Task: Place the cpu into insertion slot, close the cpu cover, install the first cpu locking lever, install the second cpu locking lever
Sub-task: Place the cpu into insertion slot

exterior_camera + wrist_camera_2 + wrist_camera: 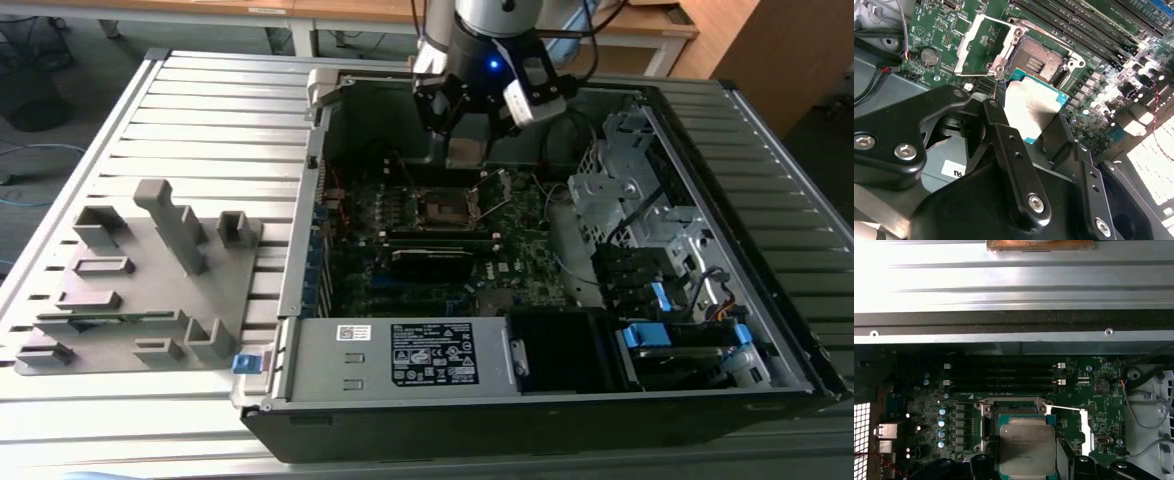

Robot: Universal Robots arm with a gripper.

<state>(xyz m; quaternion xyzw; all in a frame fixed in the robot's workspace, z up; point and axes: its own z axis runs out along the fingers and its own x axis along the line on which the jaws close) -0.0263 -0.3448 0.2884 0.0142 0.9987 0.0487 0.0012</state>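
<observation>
Inside an open computer case (534,420), we see the black claw (1029,112) hanging over the green motherboard (949,25). Just beyond its fingertips lies the insertion slot (1036,60), its dark centre uncovered inside a silvery rim. The cpu cover (976,42) is swung open and lies beside the slot rather than over it, the board showing through its square window. A little past the cover sits a round coin battery (929,56). Farther from the claw, on the slot's other side, long black memory slots (1004,375) run in parallel rows. Beyond them rises the case's metal wall (1014,335), and past that the slatted metal table (1004,285). In the exterior view a grey power supply box (400,355) sits at the end of the case away from the claw, and a grey fixture tray (134,280) lies on the table well apart from it, toward the exterior view's left. We find the cpu (1031,107) pinched between the claw's two fingers (1004,140), gripped by opposite edges, its dull silver top turned up toward the cameras in both wrist views. It hangs above the board, near the slot but apart from it, not yet seated.
</observation>
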